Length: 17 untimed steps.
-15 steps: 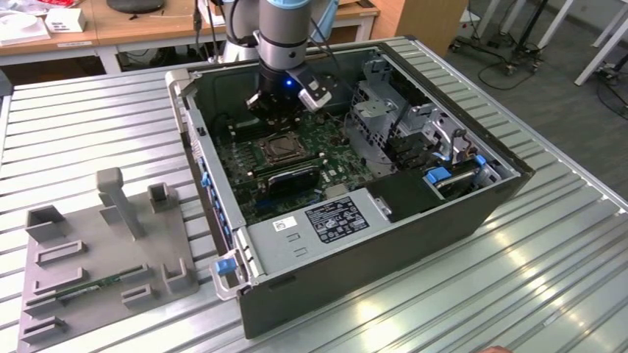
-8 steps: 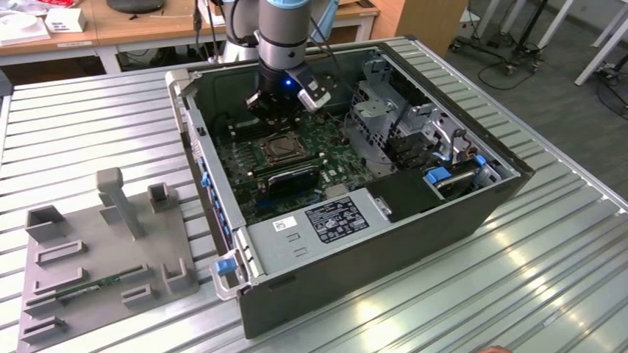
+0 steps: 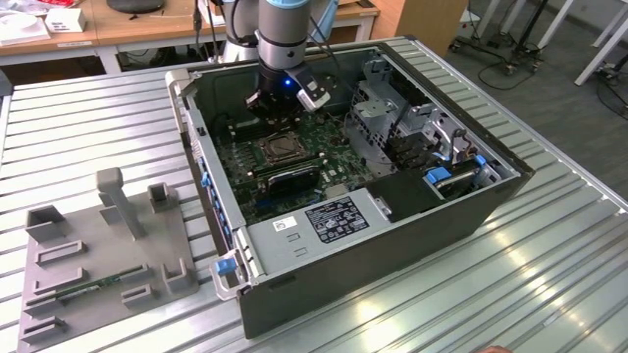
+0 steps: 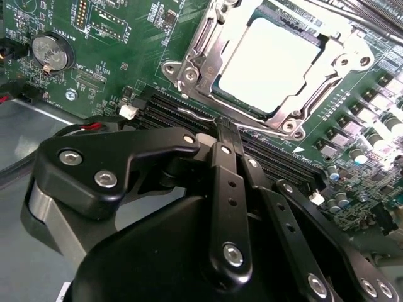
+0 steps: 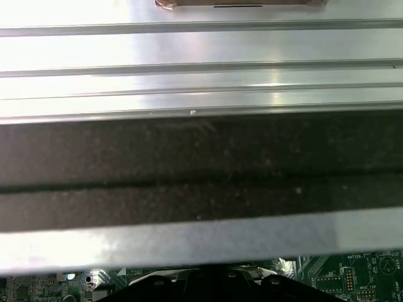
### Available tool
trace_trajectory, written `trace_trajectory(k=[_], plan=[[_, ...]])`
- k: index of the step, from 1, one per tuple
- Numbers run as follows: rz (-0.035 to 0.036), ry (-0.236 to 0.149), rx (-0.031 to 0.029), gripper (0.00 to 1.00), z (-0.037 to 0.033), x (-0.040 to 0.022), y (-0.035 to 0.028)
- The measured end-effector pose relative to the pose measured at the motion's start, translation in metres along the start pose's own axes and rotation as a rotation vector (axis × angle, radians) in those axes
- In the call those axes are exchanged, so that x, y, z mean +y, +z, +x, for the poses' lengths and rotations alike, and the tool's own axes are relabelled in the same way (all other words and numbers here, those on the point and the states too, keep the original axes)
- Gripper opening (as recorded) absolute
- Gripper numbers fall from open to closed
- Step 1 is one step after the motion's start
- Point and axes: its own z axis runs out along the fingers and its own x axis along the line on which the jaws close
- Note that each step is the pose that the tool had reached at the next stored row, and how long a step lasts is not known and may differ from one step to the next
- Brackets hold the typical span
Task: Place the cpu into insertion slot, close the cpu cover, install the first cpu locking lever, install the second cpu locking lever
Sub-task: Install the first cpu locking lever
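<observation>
the cpu (image 4: pixel 267 63) is sitting in the insertion slot (image 4: pixel 217 87) beneath the cpu cover (image 4: pixel 296 104) while the gripper (image 4: pixel 223 126), pinched together and empty, is hovering beside a stiff, springy locking lever (image 4: pixel 192 114), probably best pressed near its free end.

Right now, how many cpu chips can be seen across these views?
1. The cpu lies framed by the silver cpu cover on the green board inside the open computer case. Spare chips could be hidden elsewhere.

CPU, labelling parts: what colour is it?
The cpu is pale silver-grey; second wrist view shows it best.
</observation>
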Motion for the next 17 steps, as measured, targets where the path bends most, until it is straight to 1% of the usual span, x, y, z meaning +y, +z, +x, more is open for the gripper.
trace_trajectory(k=[10, 17], plan=[[0.0001, 0.006, -0.0009, 0.11, 0.0003, 0.0011, 0.0002], [0.0, 0.007, -0.0011, 0.11, 0.0003, 0.0007, 0.0008]])
